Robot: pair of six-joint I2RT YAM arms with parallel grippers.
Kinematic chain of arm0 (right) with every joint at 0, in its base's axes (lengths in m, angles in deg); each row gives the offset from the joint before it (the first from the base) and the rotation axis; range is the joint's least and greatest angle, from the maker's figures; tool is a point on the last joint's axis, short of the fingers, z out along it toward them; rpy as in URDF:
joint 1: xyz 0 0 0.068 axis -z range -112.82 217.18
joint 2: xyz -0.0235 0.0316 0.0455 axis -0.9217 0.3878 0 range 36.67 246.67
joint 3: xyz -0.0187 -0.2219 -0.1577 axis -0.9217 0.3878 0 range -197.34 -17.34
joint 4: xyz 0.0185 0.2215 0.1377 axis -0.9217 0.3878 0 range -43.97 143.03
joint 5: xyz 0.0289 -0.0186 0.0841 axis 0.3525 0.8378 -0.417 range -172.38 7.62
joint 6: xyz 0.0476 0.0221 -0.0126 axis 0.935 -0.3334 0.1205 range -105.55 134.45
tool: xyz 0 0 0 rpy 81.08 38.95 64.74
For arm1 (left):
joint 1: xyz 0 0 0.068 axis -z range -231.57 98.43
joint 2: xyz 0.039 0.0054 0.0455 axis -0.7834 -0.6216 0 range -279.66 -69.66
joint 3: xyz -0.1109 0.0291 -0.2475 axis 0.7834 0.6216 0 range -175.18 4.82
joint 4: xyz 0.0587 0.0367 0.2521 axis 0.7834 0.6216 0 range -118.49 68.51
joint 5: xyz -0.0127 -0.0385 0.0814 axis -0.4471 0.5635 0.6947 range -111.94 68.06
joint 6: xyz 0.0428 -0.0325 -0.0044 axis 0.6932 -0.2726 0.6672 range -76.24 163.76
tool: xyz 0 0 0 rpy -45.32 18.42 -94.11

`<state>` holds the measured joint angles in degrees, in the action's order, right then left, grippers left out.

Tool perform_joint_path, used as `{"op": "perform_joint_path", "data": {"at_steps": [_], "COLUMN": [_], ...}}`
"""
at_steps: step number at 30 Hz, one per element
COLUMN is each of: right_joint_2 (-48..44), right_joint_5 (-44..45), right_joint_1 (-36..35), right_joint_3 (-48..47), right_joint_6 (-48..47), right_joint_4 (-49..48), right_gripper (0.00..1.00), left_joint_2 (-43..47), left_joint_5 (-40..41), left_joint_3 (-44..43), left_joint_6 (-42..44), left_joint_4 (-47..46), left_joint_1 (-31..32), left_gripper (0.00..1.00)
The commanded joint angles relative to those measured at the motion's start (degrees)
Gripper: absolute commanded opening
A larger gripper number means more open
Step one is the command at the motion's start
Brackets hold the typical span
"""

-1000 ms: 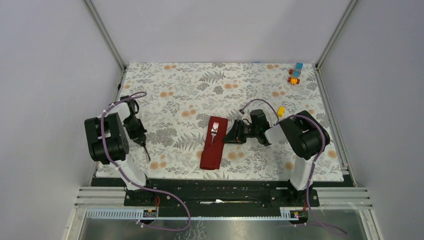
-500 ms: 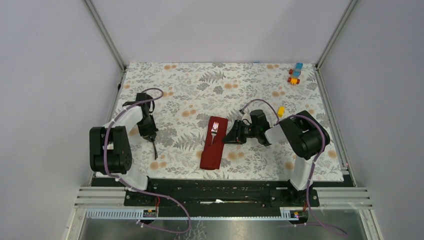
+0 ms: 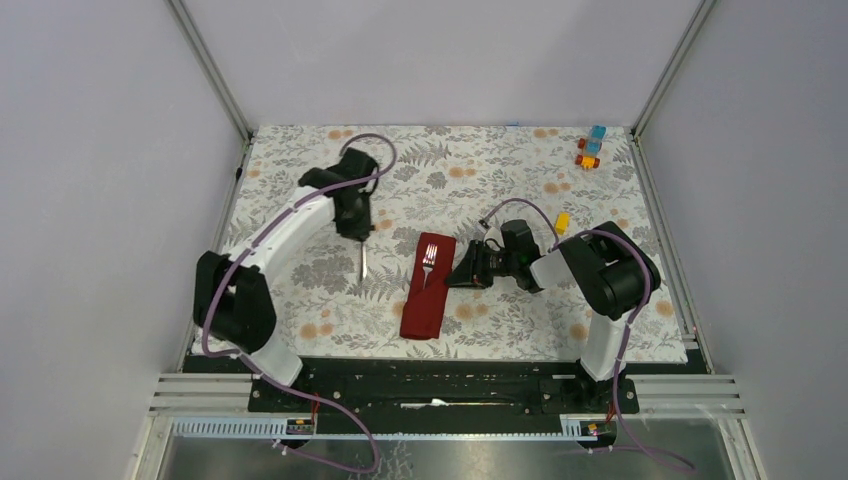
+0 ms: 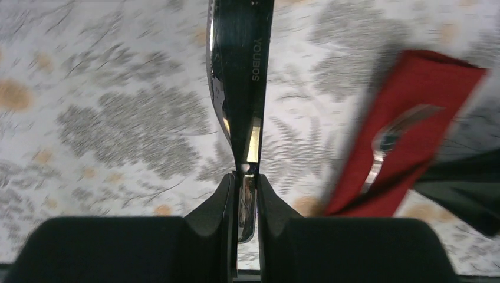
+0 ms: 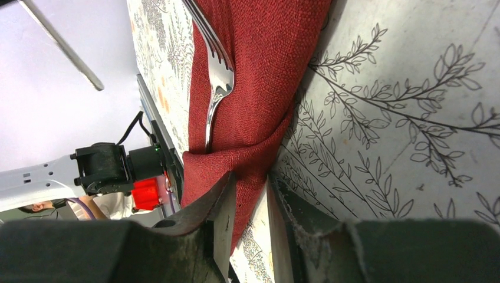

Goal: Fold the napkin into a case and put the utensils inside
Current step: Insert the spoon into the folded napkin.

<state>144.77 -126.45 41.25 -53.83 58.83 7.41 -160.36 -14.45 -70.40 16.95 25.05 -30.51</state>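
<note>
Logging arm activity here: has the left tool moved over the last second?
Yes. The left tool, gripping the knife, moved farther out and rightward, closing on the red case, which stayed put.

Soft, even light falls from overhead in the top view, leaving the table point(image 3: 500, 170) bright and every shadow faint and short; the fork point(image 3: 431, 253) tines flare white. In the left wrist view the knife point(image 4: 239, 71) pinched in the left claw point(image 4: 246, 180) is sharp, its engraving legible, with narrow glare streaks just ahead of the fingertips. The table pattern around it and the red case point(image 4: 413, 118) off to the claw's right are smeared by motion blur. In the right wrist view the case's weave, close to the open right claw point(image 5: 250, 183), is crisp, while the claw's own fingers are dark and soft.
</note>
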Motion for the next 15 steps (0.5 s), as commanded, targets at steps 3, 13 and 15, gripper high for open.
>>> {"op": "perform_joint_path", "data": {"at_steps": [3,13,15], "right_joint_2": [-3.3,-1.7,-0.3], "right_joint_5": [0.9,0.2,0.2], "right_joint_1": [-0.2,3.0,4.1], "right_joint_3": [1.8,3.4,2.6], "right_joint_6": [-1.4,3.7,5.0], "right_joint_4": [-2.6,-8.4,-9.6], "right_gripper": [0.48,0.49,0.5], "left_joint_2": [-9.2,-24.6,-26.5], "left_joint_5": [1.5,1.3,1.8], "left_joint_3": [-15.3,-30.3,-31.7], "left_joint_6": [-4.0,-4.9,-4.8], "left_joint_4": [3.8,2.6,2.6], "left_joint_1": [12.4,21.5,22.3], "left_gripper": [0.0,0.0,0.0]}}
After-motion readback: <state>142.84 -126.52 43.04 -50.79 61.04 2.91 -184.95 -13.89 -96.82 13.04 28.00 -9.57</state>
